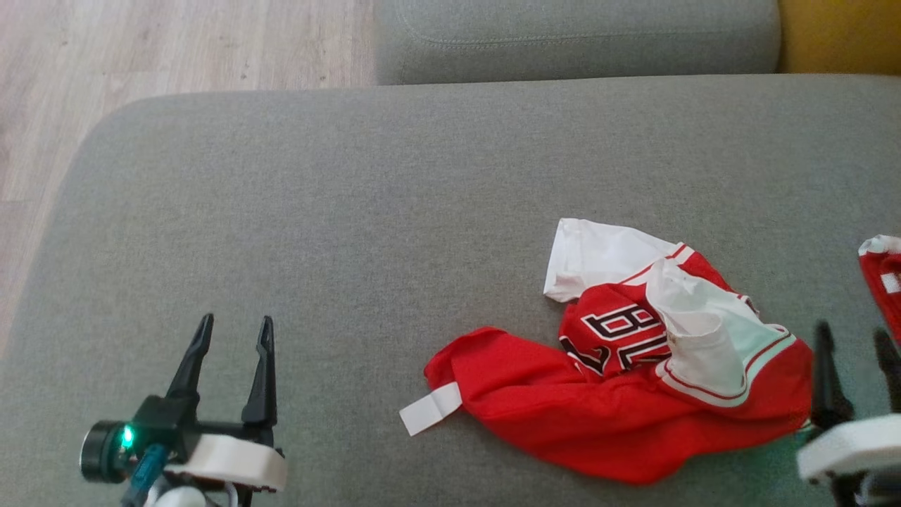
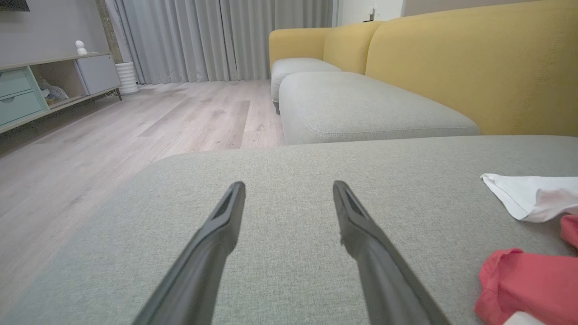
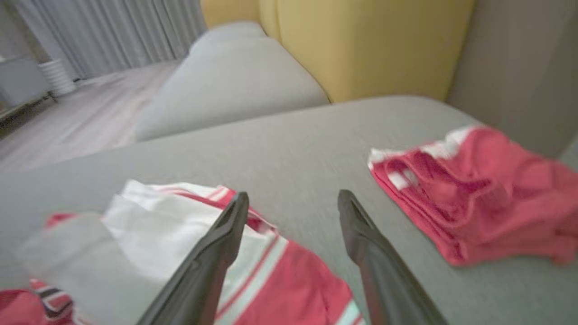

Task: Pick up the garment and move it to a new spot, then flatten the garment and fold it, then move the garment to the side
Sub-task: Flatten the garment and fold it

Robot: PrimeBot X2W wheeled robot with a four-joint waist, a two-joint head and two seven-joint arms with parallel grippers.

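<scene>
The garment [image 1: 633,373] is a red jersey with white trim and black lettering, lying crumpled on the grey sofa seat [image 1: 352,211] right of centre; a white tag sticks out at its left end. Its right edge lies under my right gripper [image 1: 855,341], whose fingers stand open with nothing between them. The right wrist view shows the jersey [image 3: 149,239] beneath and left of the open right gripper [image 3: 293,201]. My left gripper [image 1: 236,327] hovers open over bare cushion at the lower left, well left of the garment. In the left wrist view the left gripper [image 2: 289,188] is open, and the jersey's edge [image 2: 528,284] shows at the right.
A second red and white garment [image 1: 883,274] lies at the seat's right edge, bunched up, also clear in the right wrist view as a red pile [image 3: 469,194]. Another grey cushion [image 1: 577,35] lies beyond. Wooden floor [image 1: 105,70] borders the seat's left side. A yellow backrest [image 2: 474,63] rises at the right.
</scene>
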